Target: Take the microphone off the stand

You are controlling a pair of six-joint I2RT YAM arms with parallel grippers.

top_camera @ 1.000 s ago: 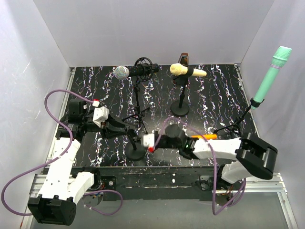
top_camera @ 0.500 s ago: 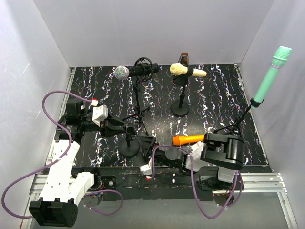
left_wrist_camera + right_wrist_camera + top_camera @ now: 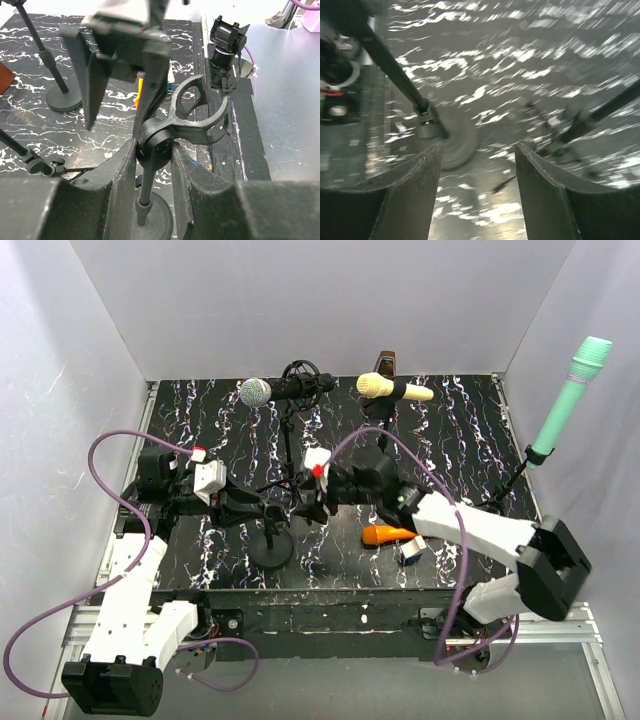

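The stand (image 3: 272,548) is a short black pole on a round base, near the front edge of the dark marbled surface (image 3: 460,430). The left fingers (image 3: 116,186) are clamped on the round joint at the stand's top, one on each side. From that joint the clip (image 3: 200,117) curves up and away, and it is empty.

The mic (image 3: 385,534) is orange. It lies flat on the surface to the right of the stand, well apart from the base, with its rounded head towards the stand. Its far end is hidden under the right arm. A small white and blue thing (image 3: 410,551) lies just in front of the mic; what it is cannot be made out.

The right fingers (image 3: 404,201) stand apart with nothing between them. In the left wrist view they hang close over the stand's joint and clip. Whether they touch it cannot be told. The right wrist view is blurred, but it shows the stand's pole and base below the gap.

Behind the stand a tripod (image 3: 290,475) carries a silver-headed mic (image 3: 256,392). Behind the stand and to its right, a cream mic (image 3: 393,389) sits on a round-based stand of its own. Far to the stand's right, a green mic (image 3: 570,400) tilts up by the wall.
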